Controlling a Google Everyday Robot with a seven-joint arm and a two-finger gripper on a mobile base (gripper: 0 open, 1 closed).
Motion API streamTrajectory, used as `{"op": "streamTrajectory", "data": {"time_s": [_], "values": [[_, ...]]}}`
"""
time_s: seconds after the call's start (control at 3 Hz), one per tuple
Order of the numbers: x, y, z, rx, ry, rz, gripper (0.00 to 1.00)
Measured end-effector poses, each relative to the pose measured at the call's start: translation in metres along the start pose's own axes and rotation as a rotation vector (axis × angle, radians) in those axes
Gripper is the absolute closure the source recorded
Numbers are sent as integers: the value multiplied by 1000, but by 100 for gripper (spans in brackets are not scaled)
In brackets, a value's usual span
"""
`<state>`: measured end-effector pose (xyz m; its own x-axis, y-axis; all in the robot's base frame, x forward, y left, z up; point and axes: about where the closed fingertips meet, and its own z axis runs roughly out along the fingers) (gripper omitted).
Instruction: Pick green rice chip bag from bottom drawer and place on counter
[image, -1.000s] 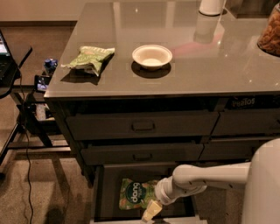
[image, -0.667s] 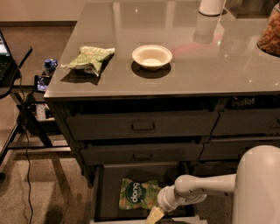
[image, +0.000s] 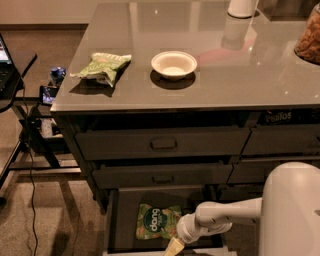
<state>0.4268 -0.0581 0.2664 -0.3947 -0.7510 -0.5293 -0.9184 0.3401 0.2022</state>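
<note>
Right, bottom drawer (image: 125, 215) is pulled out beneath the two upper drawers (image: 162, 144), both closed, and that's why the chip bag (image: 156, 220) shows at all. It lies flat on the dark floor, logo up, roughly mid-drawer, with bare floor to its left.

Arm (image: 226, 215) comes in low from the right and angles down across the drawer's front. I'd say that's because anything higher would meet the drawers above.

Gripper (image: 174, 247) sits at the very bottom edge of view, just beside the bag's lower right corner, near the front rim. Whether it's spread or closed, I cannot tell, and I can't see it touching the bag either. Looks like the approach stage to me, nothing lifted yet.

Up top, the counter (image: 225, 80) carries an olive bag (image: 102, 65) at the left and a bowl (image: 174, 64) near the middle. The bare grey in front of the bowl is a fair landing spot, I'd judge.

Next move probably wants the gripper over the bag rather than beside it. A flat glossy pouch gives little to pinch, so a slip or a crumpled corner is the risk. That olive one is the decoy: wrong bag.
</note>
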Motion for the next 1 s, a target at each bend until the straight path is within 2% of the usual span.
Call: {"op": "streamTrajectory", "data": {"time_s": [0.33, 0.67, 1.0], "values": [[-19, -10, 13, 35, -17, -50, 0], [-51, -34, 30, 55, -48, -127, 0], [-52, -34, 30, 56, -48, -127, 0]]}}
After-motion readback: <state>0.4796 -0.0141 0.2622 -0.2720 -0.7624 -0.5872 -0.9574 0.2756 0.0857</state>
